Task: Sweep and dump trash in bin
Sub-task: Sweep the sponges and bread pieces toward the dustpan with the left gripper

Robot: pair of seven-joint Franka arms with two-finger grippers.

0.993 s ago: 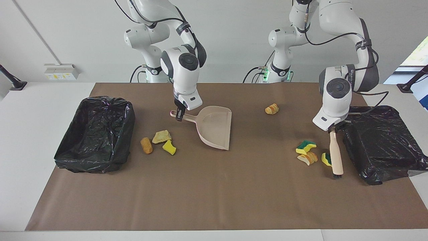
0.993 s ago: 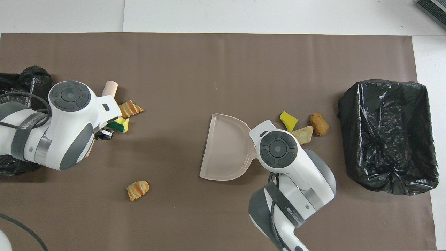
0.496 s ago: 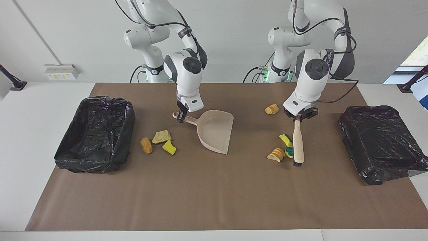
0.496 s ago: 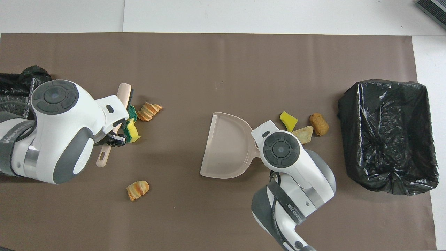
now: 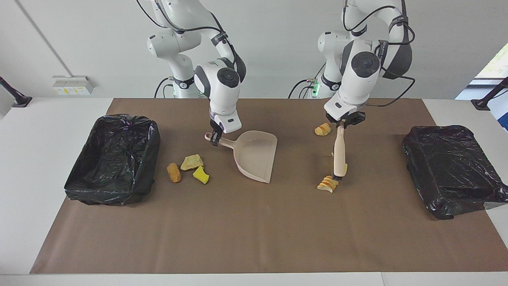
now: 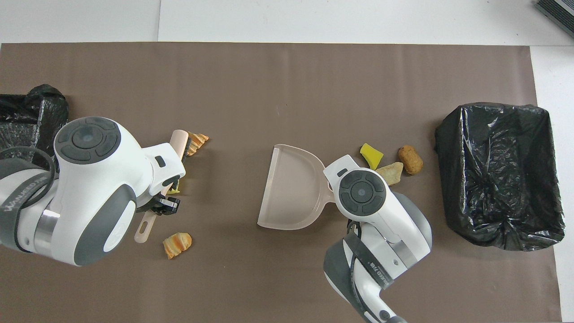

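My right gripper (image 5: 214,139) is shut on the handle of the pink dustpan (image 5: 256,155), which rests on the brown mat with its mouth toward the left arm's end. My left gripper (image 5: 342,124) is shut on the handle of the wooden brush (image 5: 339,153), whose bristles are lifted off the mat. A ridged bread piece (image 5: 327,184) lies below the bristles, and a sponge chunk (image 6: 174,188) is mostly hidden by the brush. A croissant-like scrap (image 5: 322,129) lies nearer the robots. A brown piece (image 5: 173,172), a beige lump (image 5: 192,162) and a yellow sponge chunk (image 5: 201,174) lie between the dustpan and a black-lined bin (image 5: 115,159).
A second black-lined bin (image 5: 452,167) stands at the left arm's end of the table. The brown mat (image 5: 254,230) covers most of the white table.
My left arm has swept the brush and the scraps beside it away from the bin at its end, toward the dustpan. The dustpan shifted slightly early on, then stayed put.
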